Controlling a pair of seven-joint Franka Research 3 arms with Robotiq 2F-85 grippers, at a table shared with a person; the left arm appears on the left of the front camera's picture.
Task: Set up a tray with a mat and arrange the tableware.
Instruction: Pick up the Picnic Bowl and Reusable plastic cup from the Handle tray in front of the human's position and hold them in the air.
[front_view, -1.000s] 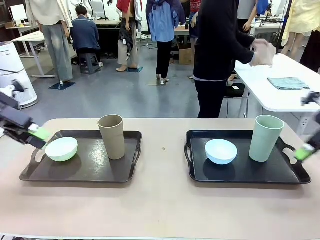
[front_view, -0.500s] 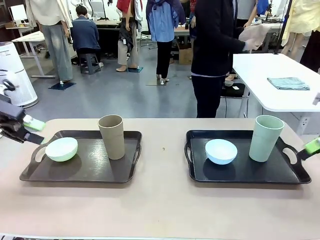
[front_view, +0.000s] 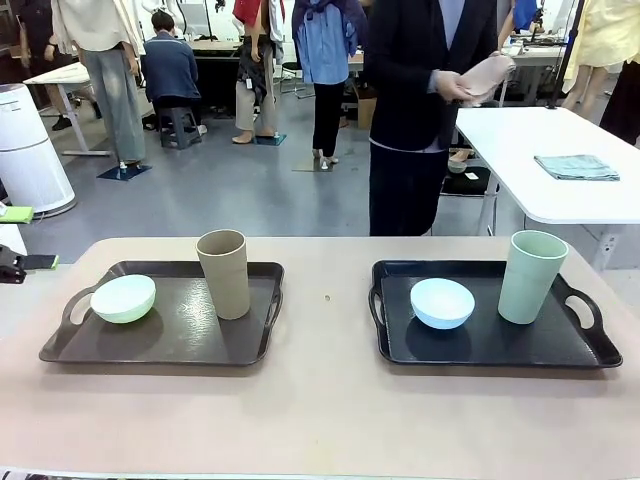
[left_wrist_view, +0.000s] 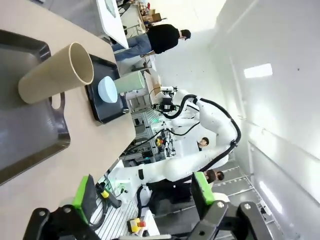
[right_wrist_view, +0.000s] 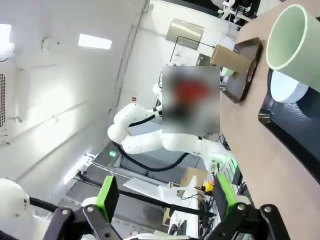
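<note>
**Tableware light, stiff and a little slick**

We see the tall tan-brown matte plastic cup (front_view: 224, 272) upright on the left black plastic tray (front_view: 180, 345). The tall pale sage green matte plastic cup (front_view: 532, 276) stands upright on the right black plastic tray (front_view: 500, 350). We judge both cups light and rigid but easy to tip, so we would take them across the wall just below the rim with a gentle squeeze.

The small round pale mint green plastic bowl (front_view: 123, 298) sits near the left tray's outer handle. The small round light blue plastic bowl (front_view: 442, 302) sits beside the sage cup. Their curved sides look likely to slip, so pinching one wall over the rim seems safer.

Both trays rest well apart on the beige counter (front_view: 320, 420). Across it, a person holds a folded pale pink cloth (front_view: 487, 75). The left arm's fingers (left_wrist_view: 84, 197) and the right arm's fingers (right_wrist_view: 107, 197) stand wide apart, holding nothing.
</note>
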